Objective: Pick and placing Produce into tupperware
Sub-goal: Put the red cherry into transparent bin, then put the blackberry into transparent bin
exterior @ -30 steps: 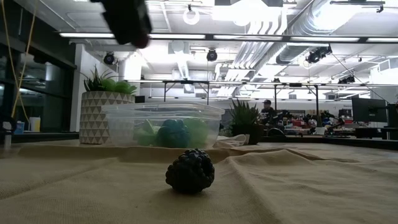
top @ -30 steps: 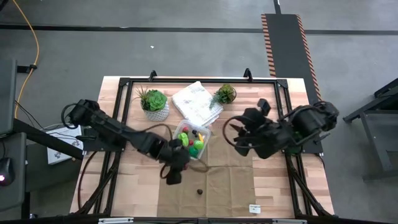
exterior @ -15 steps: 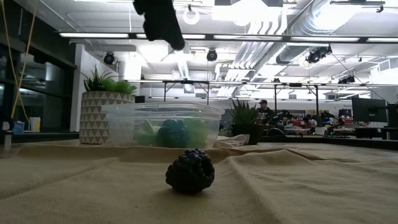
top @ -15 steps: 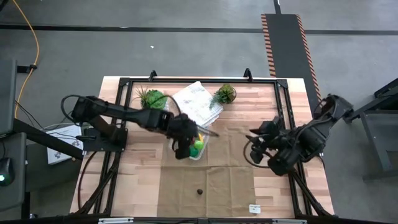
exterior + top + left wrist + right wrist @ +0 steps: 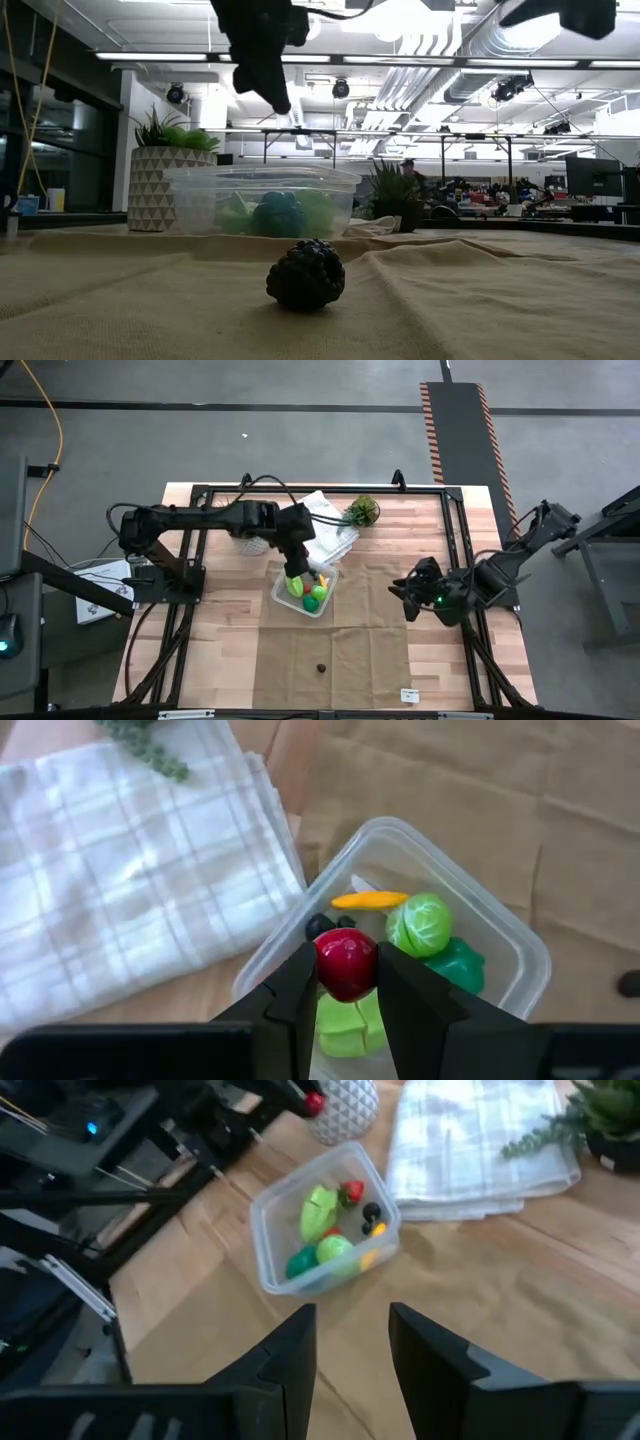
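Note:
A clear square tupperware (image 5: 325, 600) stands on a tan cloth at mid-table and holds several small produce pieces, green, yellow-orange, red and dark. My left gripper (image 5: 296, 573) hangs over it, shut on a round red produce piece (image 5: 347, 965); the right wrist view shows it too (image 5: 315, 1102). A dark brown produce piece (image 5: 321, 668) rests on the cloth nearer the front edge (image 5: 306, 274). My right gripper (image 5: 405, 592) hovers open to the right of the tupperware (image 5: 270, 1265), with nothing between its fingers. My left gripper pinches the red piece by its two opposite sides (image 5: 328, 970) between its two fingers. The fingers come slanting down from above. The piece is lifted clear, above the open tupperware (image 5: 480, 900).
A folded white checked towel (image 5: 330, 520) lies just behind the tupperware, between two potted plants (image 5: 362, 510). A tan cloth (image 5: 350, 645) covers the table's front middle, with a small white tag (image 5: 410, 695) near the front edge. A black frame runs around the table.
My left gripper has swung from above the front of the cloth toward the table's far edge and now hangs over the tupperware. My right arm has drawn back toward the table's right edge, sunk lower and rolled its wrist. The dark brown piece and the tupperware have stayed put.

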